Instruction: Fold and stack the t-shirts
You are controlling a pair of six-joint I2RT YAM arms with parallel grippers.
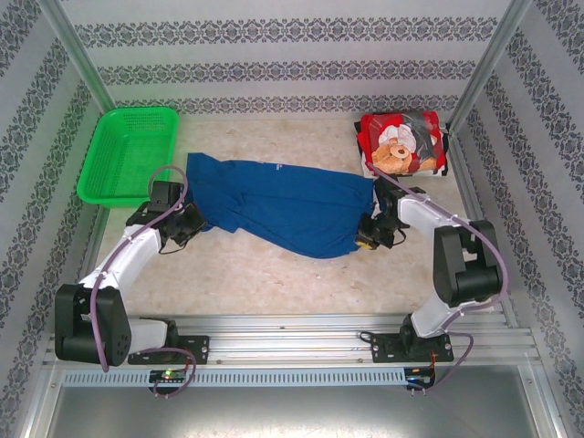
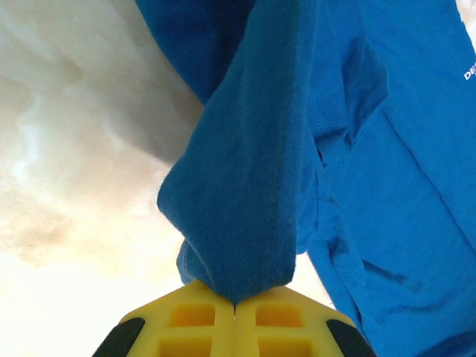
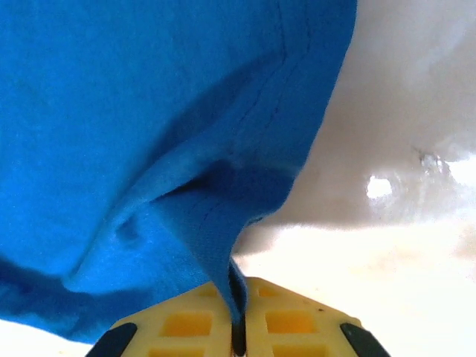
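The royal blue t-shirt (image 1: 278, 204) is stretched across the middle of the table between both arms. My left gripper (image 1: 189, 225) is shut on its left edge; in the left wrist view a fold of blue cloth (image 2: 245, 186) runs down into the closed yellow jaws of the left gripper (image 2: 236, 303). My right gripper (image 1: 370, 233) is slightly open at the shirt's right edge, and the blue cloth (image 3: 163, 149) is between the yellow fingers of the right gripper (image 3: 238, 327). The red t-shirt (image 1: 401, 143) with a teddy-bear print lies folded at the back right.
A green plastic basket (image 1: 128, 155) sits at the back left. Patterned walls and metal posts enclose the table. Bare tabletop (image 1: 292, 283) lies between the shirt and the arm bases.
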